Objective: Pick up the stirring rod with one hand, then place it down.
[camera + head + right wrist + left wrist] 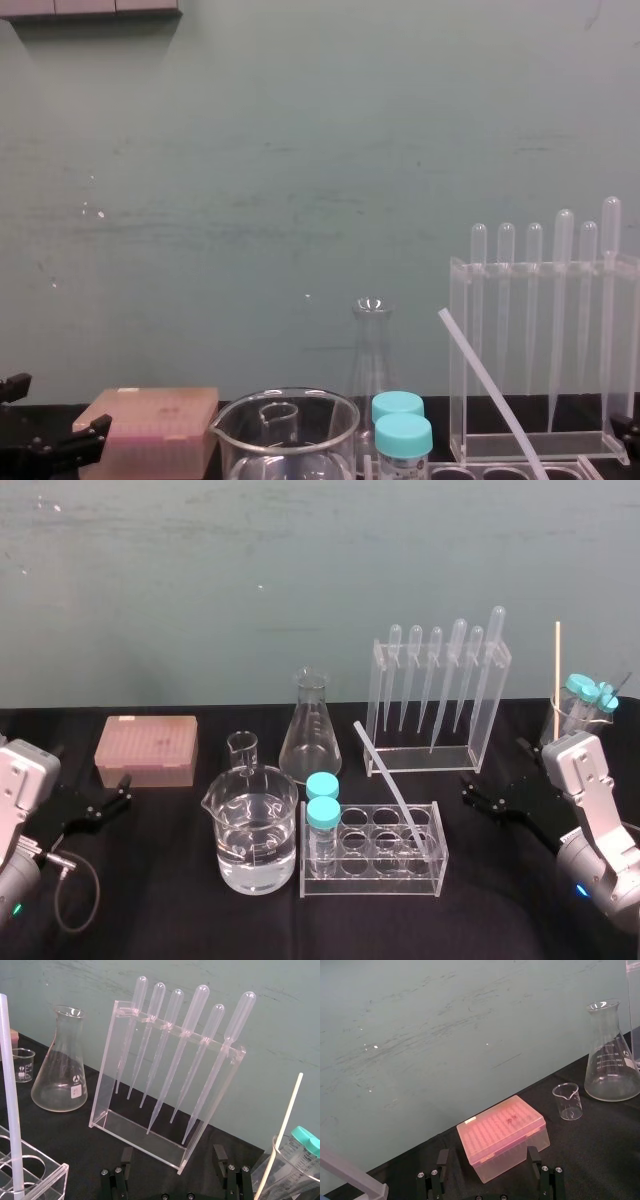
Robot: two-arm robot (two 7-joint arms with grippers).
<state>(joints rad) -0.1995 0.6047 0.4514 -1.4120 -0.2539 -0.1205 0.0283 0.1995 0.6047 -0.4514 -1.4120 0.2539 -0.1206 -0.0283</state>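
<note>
Rod [395, 790] leaning in rack [370, 885], foot apparently in a right-side hole. Left gripper [118, 795] by box [147, 748], jaws apart. Right gripper [470, 793] by pipette stand [493, 700], jaws apart too.

We see even, fairly bright diffuse light. Small specular glints on the wall [445, 1035] and the beaker [255, 830]. Black tabletop [150, 890] reads very dark.
</note>
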